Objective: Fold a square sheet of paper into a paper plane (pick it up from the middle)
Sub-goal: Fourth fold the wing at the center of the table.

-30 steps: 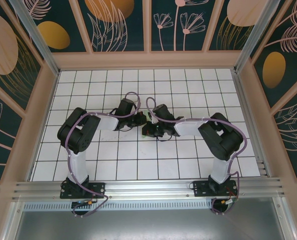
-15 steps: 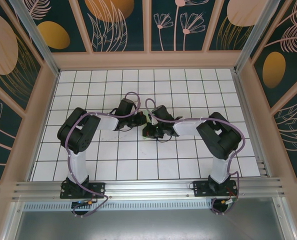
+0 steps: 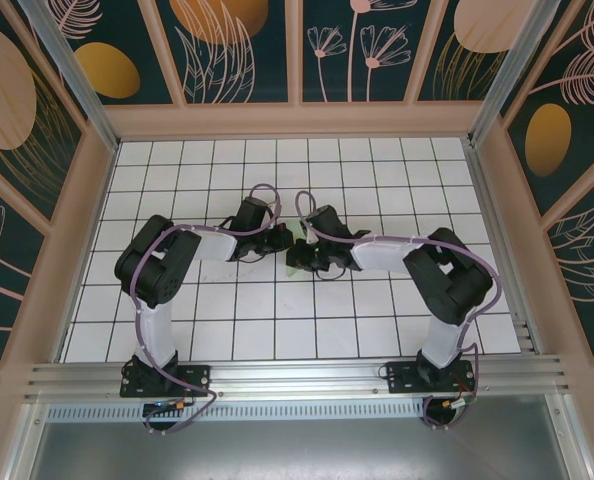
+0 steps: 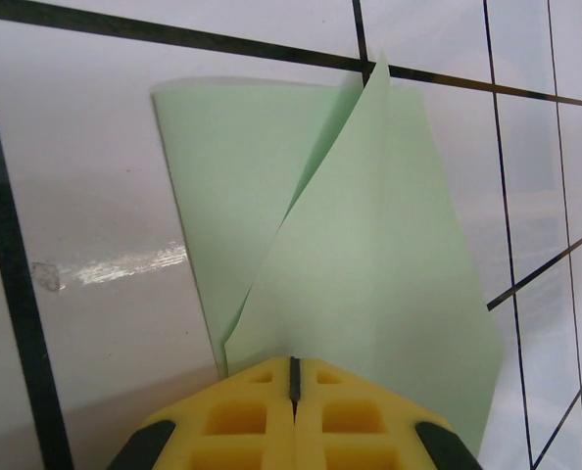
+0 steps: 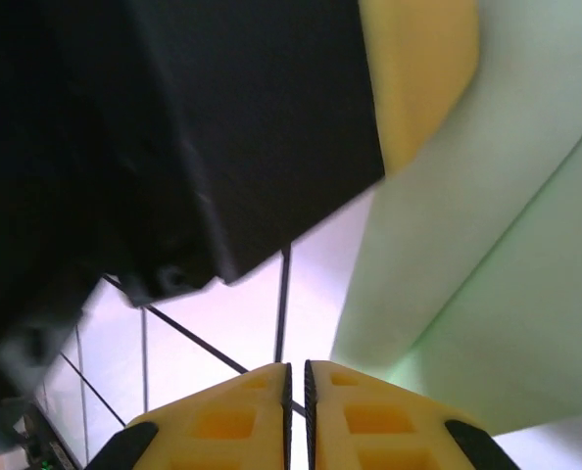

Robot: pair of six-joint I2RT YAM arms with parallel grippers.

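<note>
The left fingers (image 4: 242, 416) are clenched pad to pad on the near edge of the green paper (image 4: 369, 264), so the left gripper (image 4: 294, 367) grasps it. The right gripper (image 5: 295, 377) has its pads almost together with only a slim slit between them, and nothing sits in it. The table (image 3: 377, 180) is white tile ruled by a dark grid, glossy enough to show a streak of glare. Dark teal wall panels (image 3: 237, 50) with pale flowers in wooden frames close it in from 9 round to 3 o'clock, and a metal rail (image 3: 297, 378) runs along 6 o'clock. The paper is pale, plain and part-folded. In the left wrist view it fans out toward 12 o'clock, one flap lifted to a sharp tip near 1 o'clock, the rest lying on the tiles. From overhead the two grippers meet just above the table's centre, covering most of the paper. The right wrist view shows it at 3 o'clock, with the left gripper's dark body at 10 o'clock.
</note>
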